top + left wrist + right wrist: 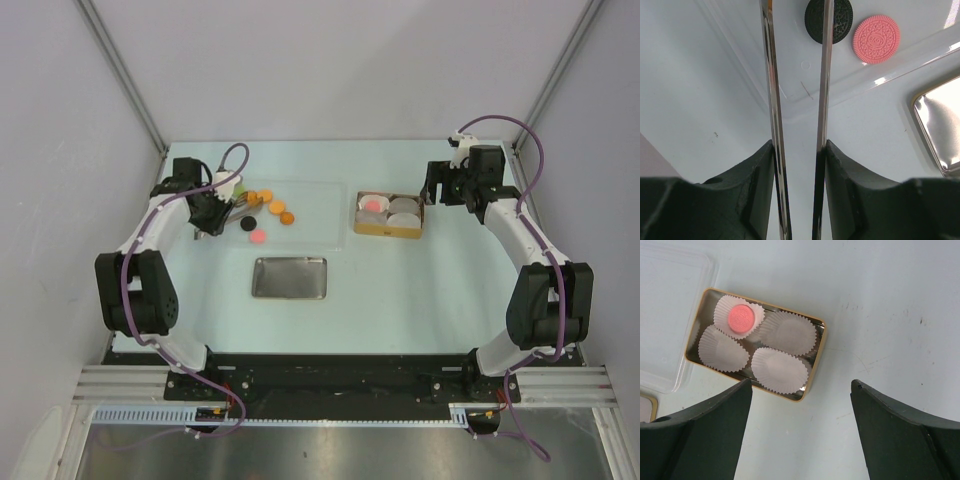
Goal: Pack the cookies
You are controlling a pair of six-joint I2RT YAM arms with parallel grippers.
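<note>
Pale blue-green surface (400, 290), grey walls: loose round cookies (277, 207) lie on a clear plastic tray (320, 205) by the left gripper (797, 150), the nearer arm; one pink cookie (741, 319) sits in a white paper cup (722, 306) in the gold-rimmed tin (388, 234) below the right gripper (801, 385), jaws released, empty. Left jaws are clenched on what look like thin steel tongs (774, 100). The black embossed cookie (841, 20) lies dead ahead at their tips, half behind the right blade, with a pink embossed cookie (876, 38) just right of it, centre lettering unreadable.

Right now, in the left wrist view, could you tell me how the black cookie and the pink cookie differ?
The black cookie is dark, the pink cookie light. One blade of the tongs crosses the black cookie; the pink cookie shows whole. Both lie flat on the clear tray.
</note>
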